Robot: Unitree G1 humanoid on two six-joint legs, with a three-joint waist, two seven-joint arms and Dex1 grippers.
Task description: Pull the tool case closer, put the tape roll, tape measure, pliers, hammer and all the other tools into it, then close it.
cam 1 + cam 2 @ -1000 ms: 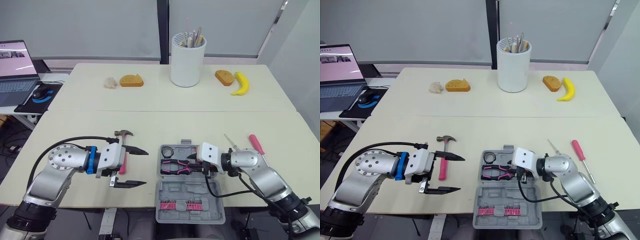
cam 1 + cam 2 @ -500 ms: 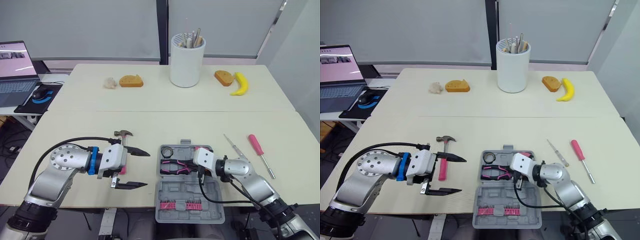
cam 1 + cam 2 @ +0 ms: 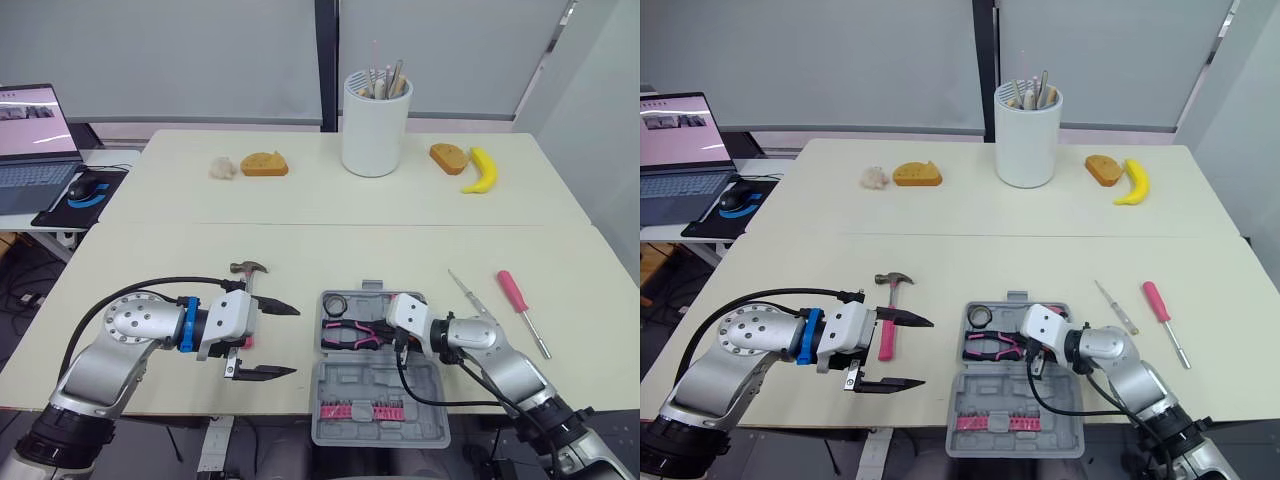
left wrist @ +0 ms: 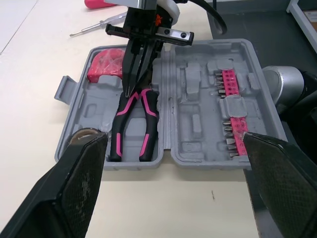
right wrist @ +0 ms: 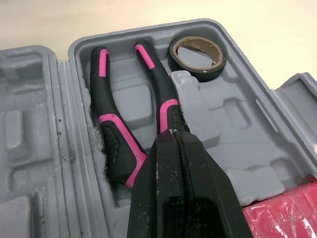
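Observation:
The grey tool case (image 3: 345, 385) lies open at the table's front edge. Inside it rest the pink-handled pliers (image 4: 131, 124), the tape roll (image 5: 198, 52) and a red tape measure (image 4: 105, 72). My right gripper (image 5: 172, 134) is shut, its tips down on the pliers' joint and hiding the head. The hammer (image 3: 246, 268) with its pink handle lies on the table left of the case. My left gripper (image 3: 285, 339) stands open just in front of the hammer's handle, holding nothing. A pink-handled screwdriver (image 3: 514, 290) and a thin one (image 3: 466, 290) lie right of the case.
A row of pink bits (image 3: 365, 410) fills the case's near half. At the back stand a white cup of utensils (image 3: 375, 125), two bread pieces (image 3: 262, 162) (image 3: 450, 155), a banana (image 3: 482, 168) and a pale crumpled lump (image 3: 221, 166). A laptop (image 3: 30, 135) sits far left.
My right gripper has come down and now rests over the pliers' joint. The left gripper has barely shifted; the pliers stay in the case.

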